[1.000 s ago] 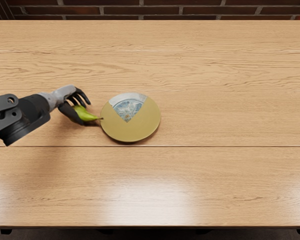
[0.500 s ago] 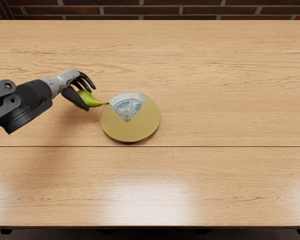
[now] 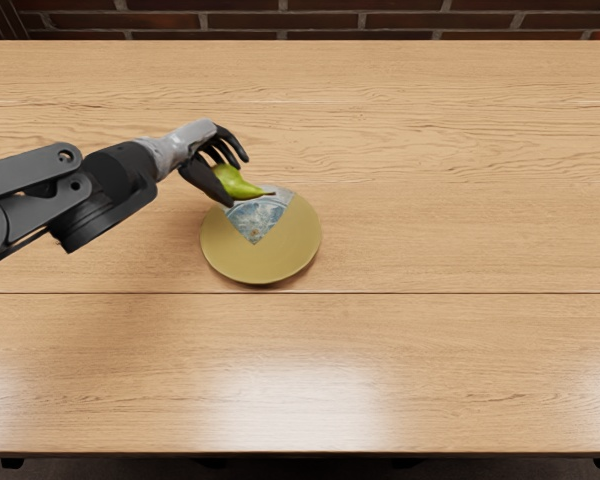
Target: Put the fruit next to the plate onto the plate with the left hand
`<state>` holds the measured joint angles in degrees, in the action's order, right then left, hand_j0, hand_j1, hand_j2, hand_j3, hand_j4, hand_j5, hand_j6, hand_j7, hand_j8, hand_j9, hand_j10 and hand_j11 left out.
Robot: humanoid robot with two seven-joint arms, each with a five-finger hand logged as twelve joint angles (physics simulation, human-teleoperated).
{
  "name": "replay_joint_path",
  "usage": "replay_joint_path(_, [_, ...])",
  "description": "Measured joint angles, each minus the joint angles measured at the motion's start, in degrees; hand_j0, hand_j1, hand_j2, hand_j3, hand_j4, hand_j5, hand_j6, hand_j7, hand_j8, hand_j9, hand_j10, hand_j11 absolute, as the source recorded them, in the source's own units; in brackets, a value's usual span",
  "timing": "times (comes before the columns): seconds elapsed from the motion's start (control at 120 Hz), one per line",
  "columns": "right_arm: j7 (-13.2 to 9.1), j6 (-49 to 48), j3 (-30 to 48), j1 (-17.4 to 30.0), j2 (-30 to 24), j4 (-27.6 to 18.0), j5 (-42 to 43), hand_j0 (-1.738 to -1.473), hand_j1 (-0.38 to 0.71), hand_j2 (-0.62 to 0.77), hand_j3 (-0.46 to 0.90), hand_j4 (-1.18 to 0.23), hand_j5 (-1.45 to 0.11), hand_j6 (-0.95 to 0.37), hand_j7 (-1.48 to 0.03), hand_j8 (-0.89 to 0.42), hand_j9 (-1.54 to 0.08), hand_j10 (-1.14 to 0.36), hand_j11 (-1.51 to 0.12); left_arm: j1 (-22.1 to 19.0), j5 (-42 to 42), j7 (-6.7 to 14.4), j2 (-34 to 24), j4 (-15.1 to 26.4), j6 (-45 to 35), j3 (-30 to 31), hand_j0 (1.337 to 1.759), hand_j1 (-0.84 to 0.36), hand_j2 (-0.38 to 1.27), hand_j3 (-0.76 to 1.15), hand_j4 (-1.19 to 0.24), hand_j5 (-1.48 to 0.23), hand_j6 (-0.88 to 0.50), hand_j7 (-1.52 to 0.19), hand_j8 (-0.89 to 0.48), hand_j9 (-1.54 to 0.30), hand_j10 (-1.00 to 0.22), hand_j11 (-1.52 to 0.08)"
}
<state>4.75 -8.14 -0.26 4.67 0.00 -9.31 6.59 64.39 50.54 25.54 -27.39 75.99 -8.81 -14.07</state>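
Note:
A small yellow-green pear (image 3: 238, 183) is held in my left hand (image 3: 216, 163), whose dark fingers are shut around it. The hand hovers over the far left rim of the round yellow plate (image 3: 265, 250), which has a blue-white patterned wedge at its far side. The pear's tip points right, over that wedge. It looks lifted off the table, and part of it is hidden behind the fingers. My left arm enters from the left edge. No right arm shows.
The plate lies on a wide wooden table (image 3: 430, 330). A brick wall (image 3: 300, 18) runs along the table's far edge.
My left hand, with the pear in it, has risen from the table left of the plate and travelled right and farther away, reaching the plate's far left rim.

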Motion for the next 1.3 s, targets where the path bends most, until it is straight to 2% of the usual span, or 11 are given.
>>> replay_joint_path(0.167, [0.0,0.0,0.0,0.0,0.0,0.0,0.0,-1.658,-0.33,0.0,0.0,-0.02,-0.02,-0.02,-0.02,-0.02,-0.02,-0.02,-0.02,0.3,0.1,0.1,2.3,0.0,-0.2,0.0,1.658,-0.27,0.38,0.0,-0.58,-0.77,-0.55,-0.77,-0.45,-0.76,-0.58,-0.76])
replay_joint_path(0.483, [0.0,0.0,0.0,0.0,0.0,0.0,0.0,-1.658,-0.33,0.0,0.0,-0.02,-0.02,-0.02,-0.02,-0.02,-0.02,-0.02,-0.02,-1.8,0.1,0.1,4.0,-0.1,-0.3,0.4,1.658,-0.28,0.4,0.0,-0.58,-0.77,-0.56,-0.77,-0.46,-0.76,-0.58,-0.76])
replay_joint_path(0.517, [0.0,0.0,0.0,0.0,0.0,0.0,0.0,-1.658,-0.33,0.0,0.0,-0.02,-0.02,-0.02,-0.02,-0.02,-0.02,-0.02,-0.02,-2.4,0.2,0.1,4.0,-0.1,-0.3,0.4,1.658,-0.27,0.36,0.0,-0.58,-0.76,-0.55,-0.76,-0.46,-0.76,-0.58,-0.77])
replay_joint_path(0.617, [0.0,0.0,0.0,0.0,0.0,0.0,0.0,-1.658,-0.33,0.0,0.0,-0.02,-0.02,-0.02,-0.02,-0.02,-0.02,-0.02,-0.02,-3.4,0.1,0.1,4.1,-0.1,-0.3,0.6,1.658,-0.28,0.39,0.0,-0.58,-0.77,-0.55,-0.77,-0.45,-0.76,-0.58,-0.76])
replay_joint_path(0.792, [0.0,0.0,0.0,0.0,0.0,0.0,0.0,-1.658,-0.33,0.0,0.0,-0.02,-0.02,-0.02,-0.02,-0.02,-0.02,-0.02,-0.02,-3.9,0.1,0.1,4.1,-0.1,-0.3,0.6,1.658,-0.27,0.33,0.0,-0.55,-0.73,-0.55,-0.73,-0.45,-0.72,-0.56,-0.72])
replay_joint_path(0.867, [0.0,0.0,0.0,0.0,0.0,0.0,0.0,-1.658,-0.33,0.0,0.0,-0.02,-0.02,-0.02,-0.02,-0.02,-0.02,-0.02,-0.02,-3.9,0.1,0.0,4.1,-0.1,-0.7,0.4,1.658,-0.2,0.25,0.0,-0.49,-0.64,-0.48,-0.64,-0.41,-0.63,-0.49,-0.63])
replay_joint_path(1.017, [0.0,0.0,0.0,0.0,0.0,-0.1,0.0,-1.658,-0.33,0.0,0.0,-0.02,-0.02,-0.02,-0.02,-0.02,-0.02,-0.02,-0.02,-3.8,-0.4,-0.2,4.1,-0.1,-2.3,-0.1,1.658,0.04,0.13,0.0,-0.28,-0.36,-0.27,-0.36,-0.24,-0.36,-0.28,-0.36])
replay_joint_path(1.175, [0.0,0.0,0.1,-0.1,0.0,-0.1,0.0,-1.658,-0.33,0.0,0.0,-0.02,-0.02,-0.02,-0.02,-0.02,-0.02,-0.02,-0.02,-4.2,-2.3,-0.3,3.7,0.0,-2.3,-5.0,1.658,0.2,0.06,0.0,-0.13,-0.17,-0.13,-0.17,-0.12,-0.17,-0.13,-0.17])
replay_joint_path(1.2, [0.0,0.0,0.1,-0.1,0.0,-0.1,0.0,-1.658,-0.33,0.0,0.0,-0.02,-0.02,-0.02,-0.02,-0.02,-0.02,-0.02,-0.02,-5.1,-2.9,-0.4,3.7,0.0,-2.3,-6.0,1.658,0.22,0.05,0.0,-0.12,-0.15,-0.12,-0.15,-0.11,-0.15,-0.12,-0.15])
replay_joint_path(1.258, [0.0,0.0,0.1,-0.1,0.0,-0.1,0.0,-1.658,-0.33,0.0,0.0,-0.02,-0.02,-0.02,-0.02,-0.02,-0.02,-0.02,-0.02,-10.6,-4.3,-0.4,3.5,0.1,-2.1,-10.1,1.658,0.25,0.04,0.0,-0.09,-0.12,-0.09,-0.12,-0.08,-0.12,-0.09,-0.12])
replay_joint_path(1.3, [0.0,0.0,0.1,-0.1,0.0,-0.1,0.0,-1.658,-0.33,0.0,0.0,-0.02,-0.02,-0.02,-0.02,-0.02,-0.02,-0.02,-0.02,-12.3,-5.0,-0.4,2.7,0.3,-1.3,-13.3,1.658,0.26,0.03,0.0,-0.08,-0.1,-0.08,-0.1,-0.07,-0.1,-0.08,-0.1])
